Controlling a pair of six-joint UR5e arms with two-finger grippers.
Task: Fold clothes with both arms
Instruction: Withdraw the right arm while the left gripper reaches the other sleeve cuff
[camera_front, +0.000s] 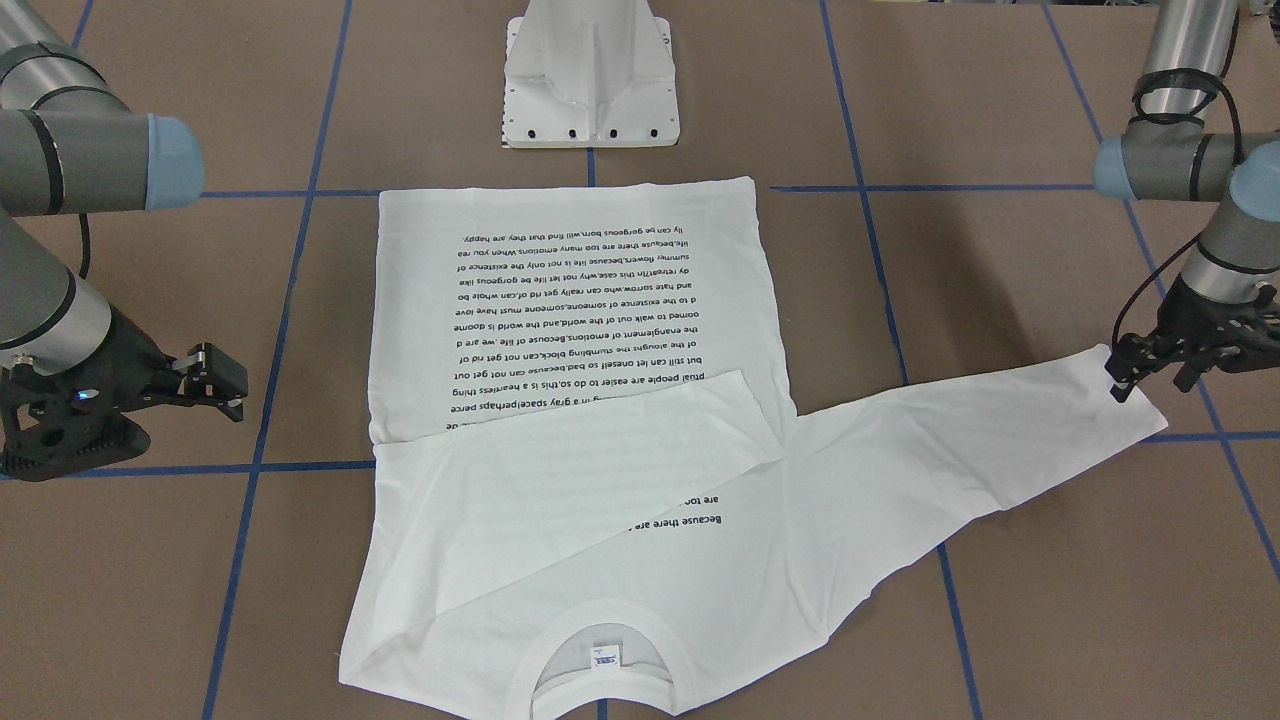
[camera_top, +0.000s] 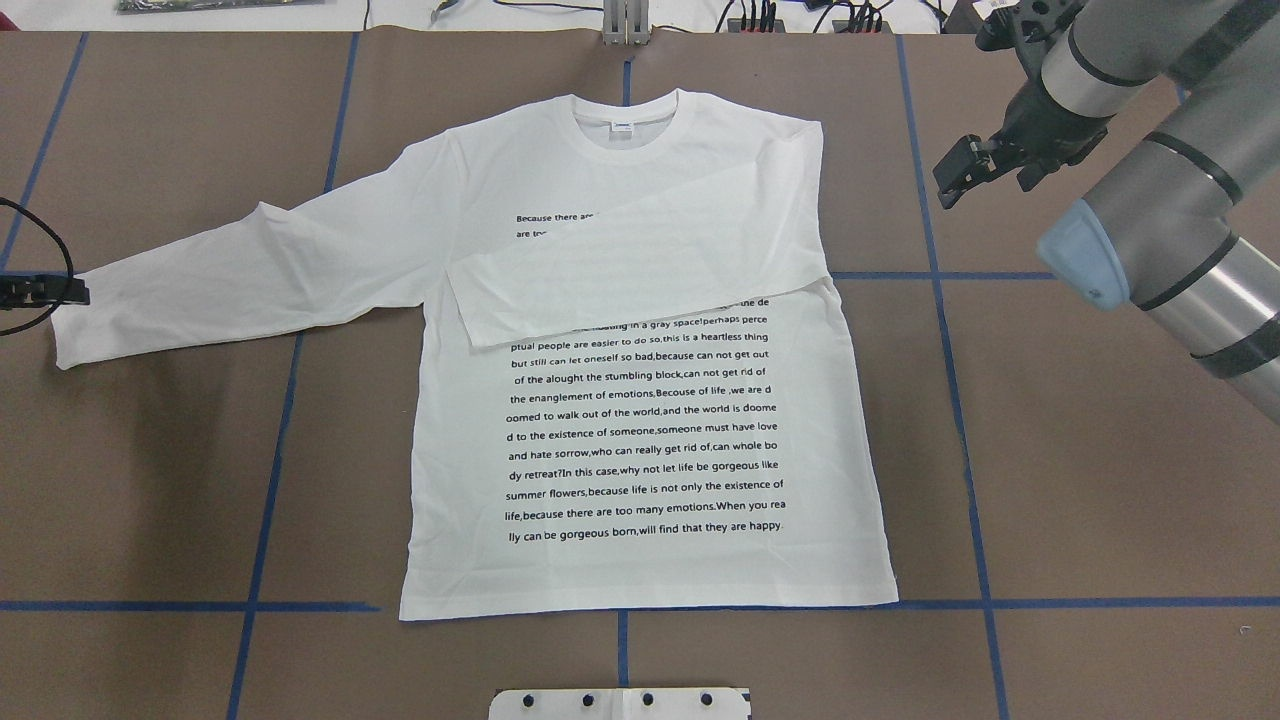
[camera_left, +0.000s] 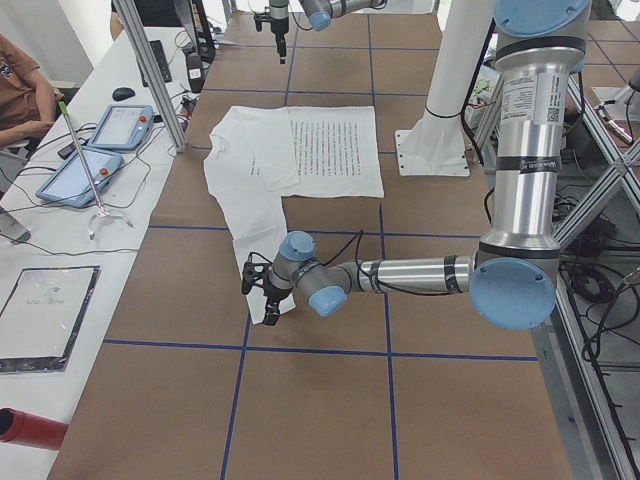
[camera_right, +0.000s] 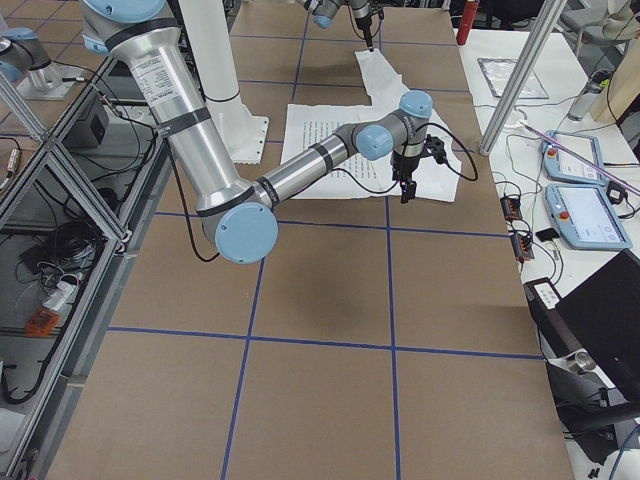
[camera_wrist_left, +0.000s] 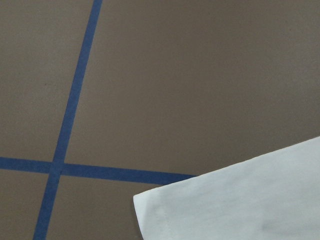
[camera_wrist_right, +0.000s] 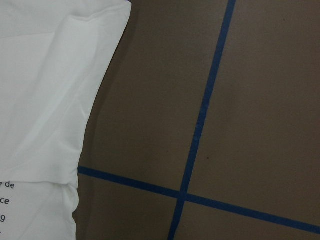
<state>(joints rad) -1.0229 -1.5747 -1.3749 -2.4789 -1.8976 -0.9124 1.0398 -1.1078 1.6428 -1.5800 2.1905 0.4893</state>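
Observation:
The white long-sleeved T-shirt (camera_front: 600, 330) lies flat on the brown table, black text up, collar (camera_top: 625, 125) away from the robot. One sleeve (camera_top: 640, 270) is folded across the chest. The other sleeve (camera_top: 250, 270) stretches out to the robot's left. My left gripper (camera_front: 1155, 385) hovers at that sleeve's cuff (camera_wrist_left: 235, 200), looks open, and the cuff lies flat and free. My right gripper (camera_top: 955, 175) looks open and empty, above bare table off the shirt's right shoulder (camera_wrist_right: 45, 100); it also shows in the front-facing view (camera_front: 225, 385).
The white pedestal base (camera_front: 590, 80) stands just behind the shirt's hem. Blue tape lines (camera_top: 960, 400) grid the table. A side desk with tablets (camera_left: 100, 150) and a seated person (camera_left: 20, 80) is beyond the collar side.

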